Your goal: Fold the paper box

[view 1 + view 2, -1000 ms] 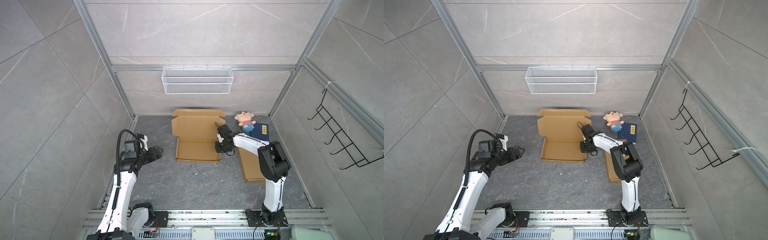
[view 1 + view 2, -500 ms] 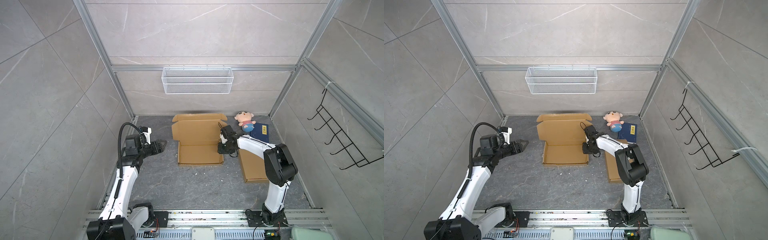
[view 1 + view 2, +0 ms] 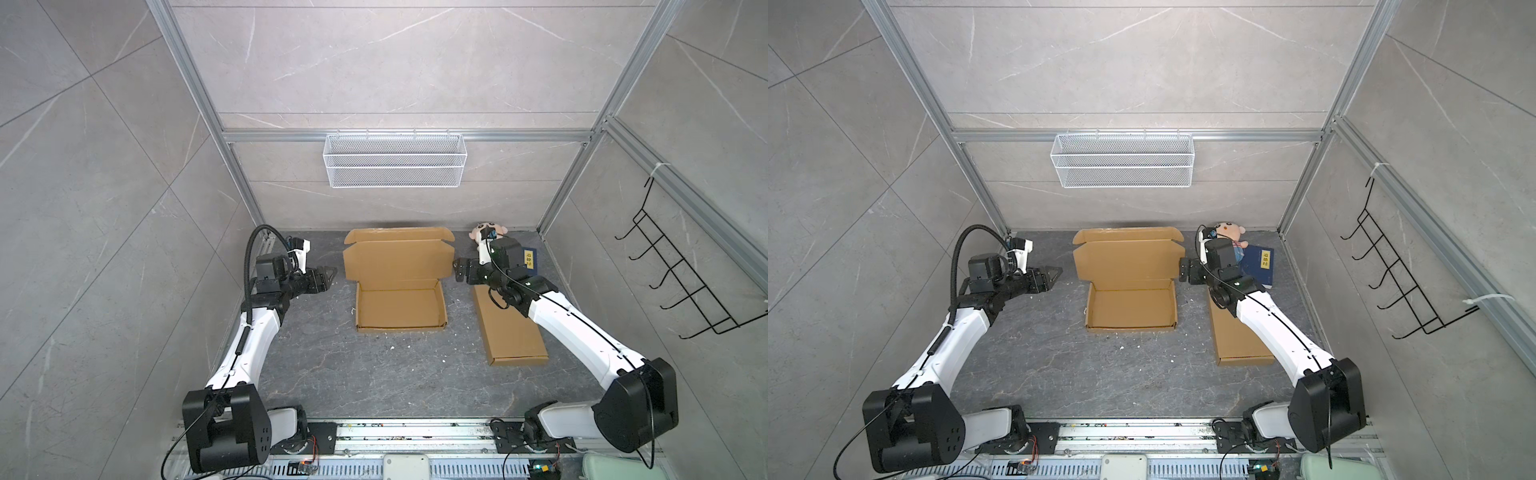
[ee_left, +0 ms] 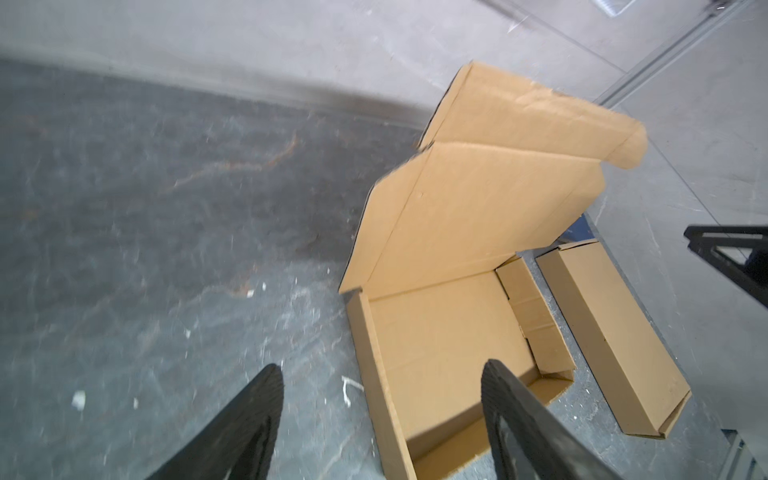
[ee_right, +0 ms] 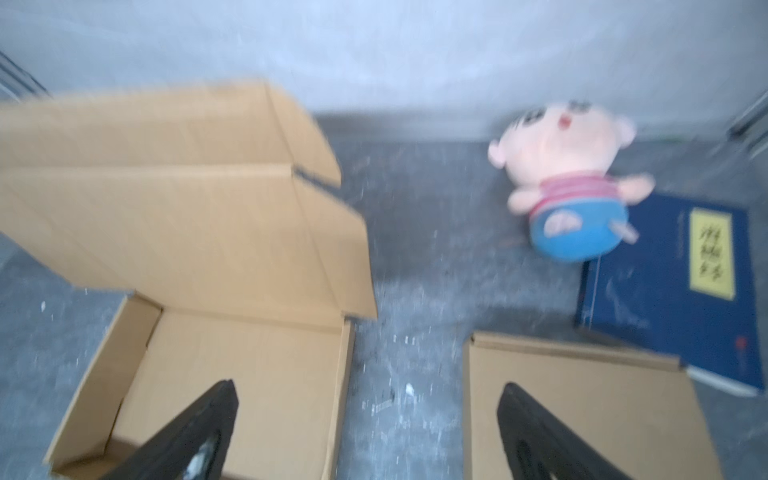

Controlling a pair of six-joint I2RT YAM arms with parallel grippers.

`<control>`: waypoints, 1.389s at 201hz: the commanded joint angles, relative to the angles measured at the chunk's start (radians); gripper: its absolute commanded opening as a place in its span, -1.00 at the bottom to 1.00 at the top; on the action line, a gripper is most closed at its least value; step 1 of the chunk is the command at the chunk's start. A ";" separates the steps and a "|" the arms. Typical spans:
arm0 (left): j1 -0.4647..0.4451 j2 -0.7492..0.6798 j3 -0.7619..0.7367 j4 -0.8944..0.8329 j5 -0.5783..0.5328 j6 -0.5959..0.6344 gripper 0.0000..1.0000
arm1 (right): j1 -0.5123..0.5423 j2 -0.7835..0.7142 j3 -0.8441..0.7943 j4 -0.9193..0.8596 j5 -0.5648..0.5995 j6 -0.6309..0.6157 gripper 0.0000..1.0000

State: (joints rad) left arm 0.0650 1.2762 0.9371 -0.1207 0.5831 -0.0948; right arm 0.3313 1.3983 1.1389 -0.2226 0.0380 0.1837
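Top views, both of them, show the paper box lying near the middle of the grey bench, somewhat toward the far wall. Its shallow tray is formed, with low walls standing on the left, right and near sides, and it is open upward. The lid rises from the tray's far edge and leans back toward the far wall, its tuck flap bent at the top. The left end effector hangs above the bench to the left of the box, apart from it, pointing toward the lid's left edge. In the left wrist view its two dark fingers stand wide with nothing between them. The right end effector is just beside the lid's right edge, and whether it touches the cardboard cannot be told from above. In the blurred right wrist view its fingers are spread wide and empty, one over the tray, the other over a flat folded carton that lies on the bench right of the box. Beyond that carton, in the far right corner, a plush doll lies against a dark blue book. A white wire basket hangs on the far wall and a black hook rack on the right wall.
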 commanded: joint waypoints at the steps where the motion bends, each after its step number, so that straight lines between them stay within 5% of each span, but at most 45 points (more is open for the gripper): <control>1: -0.003 0.044 0.068 0.077 0.062 0.140 0.57 | -0.046 0.113 0.091 0.030 -0.120 -0.094 0.90; 32: 0.004 0.139 0.191 -0.116 0.119 0.300 0.57 | -0.172 0.209 0.216 -0.062 -0.431 -0.066 0.46; 69: 0.007 0.231 0.219 -0.102 0.217 0.362 0.57 | -0.200 0.241 0.180 0.039 -0.630 -0.103 0.49; 136: 0.008 0.407 0.352 -0.137 0.293 0.445 0.51 | -0.212 0.381 0.298 -0.059 -0.682 -0.239 0.50; 279: -0.011 0.554 0.385 0.067 0.356 0.345 0.21 | -0.182 0.509 0.374 -0.070 -0.726 -0.274 0.17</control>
State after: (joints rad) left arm 0.0620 1.8183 1.2758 -0.1307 0.8955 0.2760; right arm 0.1448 1.8885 1.4796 -0.2623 -0.6651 -0.0654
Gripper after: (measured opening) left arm 0.612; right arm 0.605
